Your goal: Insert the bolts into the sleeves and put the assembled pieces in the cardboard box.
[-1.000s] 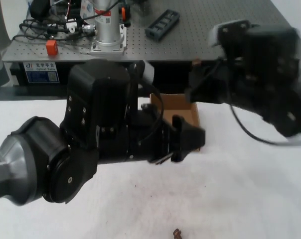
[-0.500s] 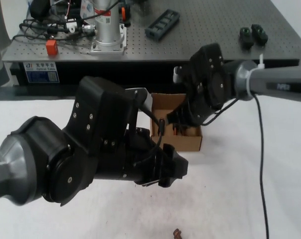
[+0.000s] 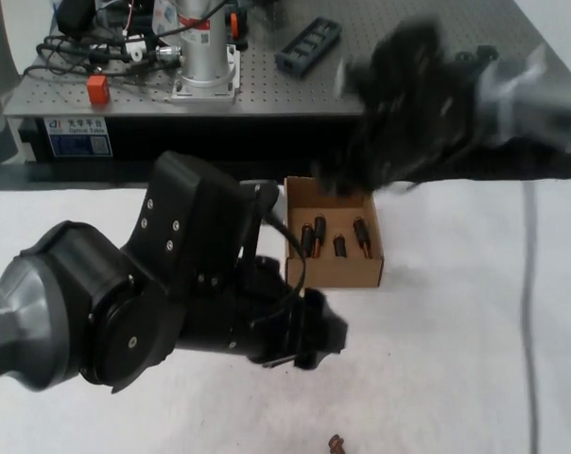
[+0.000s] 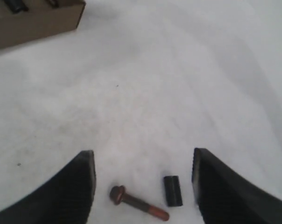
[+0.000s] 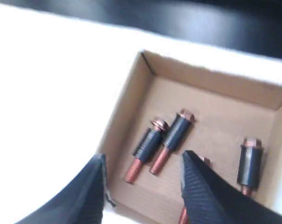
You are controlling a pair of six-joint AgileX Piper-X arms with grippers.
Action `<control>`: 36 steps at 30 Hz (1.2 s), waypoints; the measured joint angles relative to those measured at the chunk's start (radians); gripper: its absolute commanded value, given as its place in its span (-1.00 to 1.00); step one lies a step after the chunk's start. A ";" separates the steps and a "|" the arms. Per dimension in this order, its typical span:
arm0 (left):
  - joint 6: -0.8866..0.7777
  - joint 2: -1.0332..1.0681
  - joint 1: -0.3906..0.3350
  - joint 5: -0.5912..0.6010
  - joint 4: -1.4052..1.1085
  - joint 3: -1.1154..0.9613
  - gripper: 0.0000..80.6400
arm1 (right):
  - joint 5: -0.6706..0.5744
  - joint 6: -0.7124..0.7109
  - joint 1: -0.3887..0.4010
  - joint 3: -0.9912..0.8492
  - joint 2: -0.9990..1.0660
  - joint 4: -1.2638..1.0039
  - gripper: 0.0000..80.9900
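- The left gripper has its two black fingers spread wide with nothing between them. It hangs low over the cloth, touching nothing.
- On the cloth under that gap lie a loose copper-coloured bolt with a flanged hex head and a short black cylindrical sleeve. They are just beside each other but apart.
- The right gripper is also spread and empty, held above the open brown cardboard box.
- Four assembled pieces lie on the box floor, each a copper bolt wearing a black sleeve. Two lie side by side, one lies apart near a wall, and one is partly hidden behind a finger.
- The box stands on a rumpled white cloth that covers the bench.
- Beyond the cloth is a grey perforated metal table. It carries a silver post, a small orange block, a dark slotted tray and a tangle of black cables.
- Half a second ago the right arm reached down into the box. It has since swung up and back, uncovering the pieces.
- The left arm has eased nearer and lower, away from the box front.
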 measured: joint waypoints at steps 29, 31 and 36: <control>0.078 -0.350 0.034 -0.314 0.249 0.172 0.09 | 0.145 0.027 0.383 0.537 -0.165 0.187 -0.43; 0.078 -0.350 0.034 -0.312 0.249 0.172 0.09 | 0.152 0.027 0.383 0.537 -0.158 0.187 -0.55; 0.078 -0.350 0.034 -0.291 0.249 0.172 0.09 | 0.157 0.027 0.383 0.537 -0.156 0.190 -0.59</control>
